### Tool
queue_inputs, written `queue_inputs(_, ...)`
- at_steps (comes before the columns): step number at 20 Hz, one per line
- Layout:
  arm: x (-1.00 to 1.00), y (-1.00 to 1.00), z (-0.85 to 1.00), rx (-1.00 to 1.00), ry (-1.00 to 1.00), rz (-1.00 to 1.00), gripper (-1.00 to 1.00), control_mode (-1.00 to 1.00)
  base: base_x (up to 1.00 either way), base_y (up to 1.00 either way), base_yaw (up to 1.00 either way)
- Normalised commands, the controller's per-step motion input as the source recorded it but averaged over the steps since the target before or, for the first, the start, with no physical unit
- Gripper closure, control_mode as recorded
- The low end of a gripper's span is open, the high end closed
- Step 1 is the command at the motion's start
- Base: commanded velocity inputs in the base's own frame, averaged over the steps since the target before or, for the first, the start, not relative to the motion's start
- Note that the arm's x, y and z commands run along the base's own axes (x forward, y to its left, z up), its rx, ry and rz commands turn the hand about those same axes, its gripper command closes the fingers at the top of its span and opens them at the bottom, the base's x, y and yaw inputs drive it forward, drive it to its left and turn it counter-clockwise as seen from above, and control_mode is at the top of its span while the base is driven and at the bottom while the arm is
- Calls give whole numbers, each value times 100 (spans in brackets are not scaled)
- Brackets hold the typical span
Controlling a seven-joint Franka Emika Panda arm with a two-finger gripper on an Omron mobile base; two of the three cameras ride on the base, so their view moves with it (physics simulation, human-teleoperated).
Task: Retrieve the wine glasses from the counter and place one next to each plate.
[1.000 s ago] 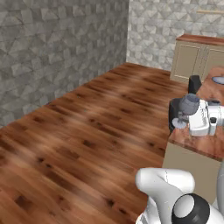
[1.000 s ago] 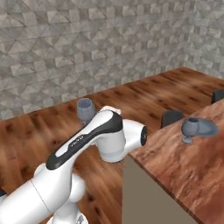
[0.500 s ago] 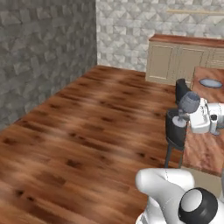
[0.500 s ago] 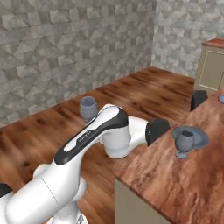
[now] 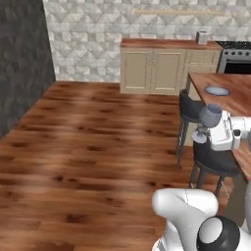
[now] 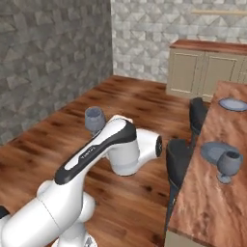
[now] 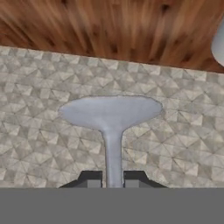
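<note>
Gripping a wine glass (image 7: pixel 111 114) by its stem, the fingers (image 7: pixel 91 178) show only tips, stools (image 6: pixel 179 161) crowding the tabletop (image 6: pixel 212 202) edge.

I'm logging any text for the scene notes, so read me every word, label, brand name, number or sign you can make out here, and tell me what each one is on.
Dark band on the robot's white forearm: a short pale marking that looks like lettering, too small and blurred to read.
Nothing else carries text: the wine glass, the plates, the cabinet doors and the tiled wall are all plain.
</note>
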Motion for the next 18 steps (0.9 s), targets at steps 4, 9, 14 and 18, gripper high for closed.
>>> queue_inputs(4, 0, 0, 0, 0, 0, 0, 100, 100, 95, 100, -52)
queue_inputs(9, 0, 0, 0, 0, 0, 0, 100, 100, 92, 100, -51)
queue_inputs(14, 0, 0, 0, 0, 0, 0, 100, 100, 90, 100, -53)
queue_inputs(18, 0, 0, 0, 0, 0, 0, 100, 100, 86, 100, -53)
